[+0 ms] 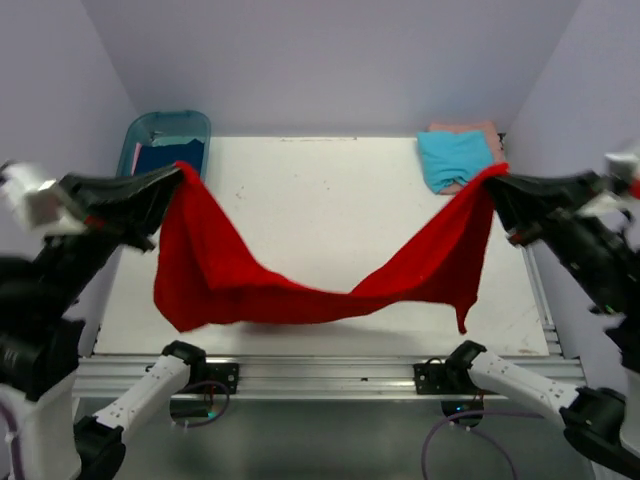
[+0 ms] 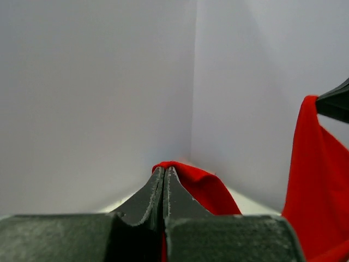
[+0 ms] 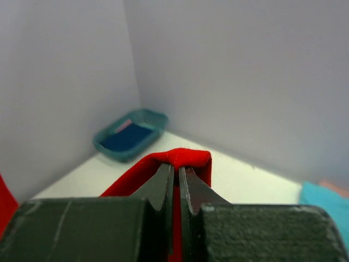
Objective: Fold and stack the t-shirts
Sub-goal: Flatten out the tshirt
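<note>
Top view only: the whole red t-shirt (image 1: 300,270), slung in a sagging curve between the two arms, its low middle over the near part of the tabletop (image 1: 330,190). Whether that fold touches the surface cannot be told.
Top view, far right corner: a folded teal t-shirt (image 1: 452,158) lying on a pale pink t-shirt (image 1: 482,129), whose edge shows behind it.
Top and right wrist views: a teal tub (image 1: 170,117) at the far left corner with a dark blue t-shirt (image 1: 170,158) inside.
Left wrist view only: the bare corner where two walls (image 2: 98,98) meet, and at the right edge the other arm's black tip pinching the far end of the red cloth.
Surface: white tabletop with a metal rail (image 1: 320,372) along the near edge.
Room: plain pale lilac walls on the left, far and right sides.
Left gripper (image 1: 178,172): jaws pressed together on one upper corner of the red t-shirt, raised above the left edge of the tabletop.
Right gripper (image 1: 495,175): jaws clamped on the opposite upper corner, raised above the right edge, near the folded pair.
</note>
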You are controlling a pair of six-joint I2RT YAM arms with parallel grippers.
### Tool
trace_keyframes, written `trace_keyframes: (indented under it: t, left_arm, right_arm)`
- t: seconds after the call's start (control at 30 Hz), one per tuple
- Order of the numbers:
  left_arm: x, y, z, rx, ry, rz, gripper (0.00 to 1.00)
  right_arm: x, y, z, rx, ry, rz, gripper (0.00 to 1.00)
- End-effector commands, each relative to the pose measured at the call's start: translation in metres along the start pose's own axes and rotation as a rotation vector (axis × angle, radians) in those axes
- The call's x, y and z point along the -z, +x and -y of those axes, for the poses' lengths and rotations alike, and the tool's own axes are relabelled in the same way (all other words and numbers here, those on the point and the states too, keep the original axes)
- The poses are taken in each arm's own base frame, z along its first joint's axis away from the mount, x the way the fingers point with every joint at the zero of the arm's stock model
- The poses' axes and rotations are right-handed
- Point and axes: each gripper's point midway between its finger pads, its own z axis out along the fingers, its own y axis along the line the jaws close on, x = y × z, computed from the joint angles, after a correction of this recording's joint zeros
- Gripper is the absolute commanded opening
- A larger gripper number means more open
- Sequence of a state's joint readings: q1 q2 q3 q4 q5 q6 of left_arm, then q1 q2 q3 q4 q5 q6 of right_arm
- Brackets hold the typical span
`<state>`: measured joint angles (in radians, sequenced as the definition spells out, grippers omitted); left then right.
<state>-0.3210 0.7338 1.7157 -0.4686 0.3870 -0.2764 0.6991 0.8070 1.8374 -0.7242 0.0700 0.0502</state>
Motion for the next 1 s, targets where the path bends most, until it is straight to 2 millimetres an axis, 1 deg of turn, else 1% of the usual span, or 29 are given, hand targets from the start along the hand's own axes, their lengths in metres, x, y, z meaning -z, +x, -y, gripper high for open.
trace_keyframes:
  t: [0.0, 0.03, 0.07, 0.1, 0.13, 0.17, 0.2, 0.23, 0.27, 0.3, 0.33, 0.37, 0.4, 0.43, 0.47, 0.5, 0.53, 0.57, 0.6, 0.63, 0.7, 0.73, 0.77, 0.8, 0.83, 0.87, 0.9, 0.93, 0.97]
  left_arm:
    - [-0.072, 0.121, -0.080, 0.054, -0.162, -0.277, 0.00]
    - [-0.095, 0.163, -0.114, 0.064, -0.244, -0.369, 0.00]
    - [-0.111, 0.162, -0.127, 0.044, -0.272, -0.368, 0.00]
    - [-0.137, 0.211, -0.155, 0.058, -0.295, -0.470, 0.00]
    - [-0.151, 0.225, -0.174, 0.065, -0.319, -0.497, 0.00]
    - [-0.170, 0.195, -0.201, 0.037, -0.361, -0.430, 0.00]
    - [-0.186, 0.257, -0.245, 0.092, -0.414, -0.543, 0.00]
    - [-0.197, 0.264, -0.269, 0.105, -0.441, -0.545, 0.00]
    - [-0.216, 0.202, -0.288, 0.054, -0.455, -0.399, 0.00]
    - [-0.226, 0.208, -0.305, 0.102, -0.456, -0.347, 0.00]
    - [-0.222, 0.228, -0.313, 0.153, -0.427, -0.360, 0.00]
    - [-0.218, 0.203, -0.328, 0.120, -0.435, -0.282, 0.00]
    - [-0.213, 0.174, -0.319, 0.067, -0.426, -0.238, 0.00]
    - [-0.208, 0.172, -0.319, 0.041, -0.440, -0.235, 0.00]
    - [-0.206, 0.155, -0.311, 0.001, -0.432, -0.200, 0.00]
    - [-0.196, 0.115, -0.290, -0.075, -0.421, -0.142, 0.00]
    - [-0.188, 0.096, -0.281, -0.113, -0.433, -0.104, 0.00]
    - [-0.178, 0.106, -0.281, -0.126, -0.448, -0.109, 0.00]
    - [-0.159, 0.067, -0.255, -0.177, -0.454, -0.032, 0.00]
    - [-0.145, 0.096, -0.260, -0.157, -0.483, -0.074, 0.00]
    - [-0.126, 0.089, -0.248, -0.172, -0.504, -0.047, 0.00]
    - [-0.117, 0.117, -0.258, -0.149, -0.541, -0.104, 0.00]
    - [-0.108, 0.143, -0.264, -0.115, -0.570, -0.168, 0.00]
    - [-0.101, 0.161, -0.263, -0.087, -0.569, -0.205, 0.00]
    - [-0.085, 0.209, -0.270, -0.036, -0.590, -0.299, 0.00]
    - [-0.075, 0.231, -0.273, -0.008, -0.609, -0.332, 0.00]
    - [-0.064, 0.250, -0.273, 0.029, -0.629, -0.353, 0.00]
    - [-0.039, 0.299, -0.277, 0.082, -0.673, -0.450, 0.00]
    - [-0.027, 0.320, -0.277, 0.135, -0.708, -0.481, 0.00]
  right_arm:
    - [-0.097, 0.110, 0.043, 0.081, 0.257, -0.334, 0.00]
    - [-0.111, 0.115, 0.054, 0.098, 0.306, -0.344, 0.00]
    - [-0.144, 0.147, 0.063, 0.092, 0.317, -0.428, 0.00]
    - [-0.153, 0.127, 0.098, 0.059, 0.396, -0.384, 0.00]
    - [-0.168, 0.133, 0.112, -0.001, 0.417, -0.386, 0.00]
    - [-0.194, 0.161, 0.138, -0.025, 0.455, -0.444, 0.00]
    - [-0.204, 0.130, 0.173, -0.027, 0.539, -0.360, 0.00]
    - [-0.210, 0.132, 0.190, -0.033, 0.581, -0.371, 0.00]
    - [-0.216, 0.085, 0.199, -0.007, 0.606, -0.246, 0.00]
    - [-0.235, 0.121, 0.232, -0.013, 0.647, -0.305, 0.00]
    - [-0.242, 0.109, 0.241, -0.023, 0.649, -0.239, 0.00]
    - [-0.241, 0.101, 0.247, -0.009, 0.676, -0.207, 0.00]
    - [-0.231, 0.092, 0.247, 0.007, 0.704, -0.186, 0.00]
    - [-0.230, 0.060, 0.241, 0.049, 0.685, -0.078, 0.00]
    - [-0.223, 0.049, 0.237, 0.070, 0.679, -0.030, 0.00]
    - [-0.220, 0.087, 0.244, 0.079, 0.687, -0.095, 0.00]
    - [-0.196, 0.030, 0.221, 0.120, 0.659, 0.068, 0.00]
    - [-0.189, 0.035, 0.218, 0.125, 0.657, 0.063, 0.00]
    - [-0.183, 0.055, 0.218, 0.127, 0.654, 0.017, 0.00]
    - [-0.171, 0.051, 0.211, 0.136, 0.645, 0.019, 0.00]
    - [-0.168, 0.092, 0.212, 0.131, 0.633, -0.092, 0.00]
    - [-0.162, 0.103, 0.215, 0.122, 0.656, -0.117, 0.00]
    - [-0.161, 0.136, 0.220, 0.108, 0.657, -0.193, 0.00]
    - [-0.157, 0.163, 0.221, 0.089, 0.662, -0.279, 0.00]
    - [-0.157, 0.184, 0.222, 0.062, 0.652, -0.339, 0.00]
    - [-0.155, 0.223, 0.227, 0.034, 0.657, -0.435, 0.00]
    - [-0.151, 0.248, 0.226, 0.009, 0.652, -0.493, 0.00]
    - [-0.146, 0.269, 0.225, -0.025, 0.651, -0.539, 0.00]
    - [-0.134, 0.307, 0.225, -0.050, 0.663, -0.631, 0.00]
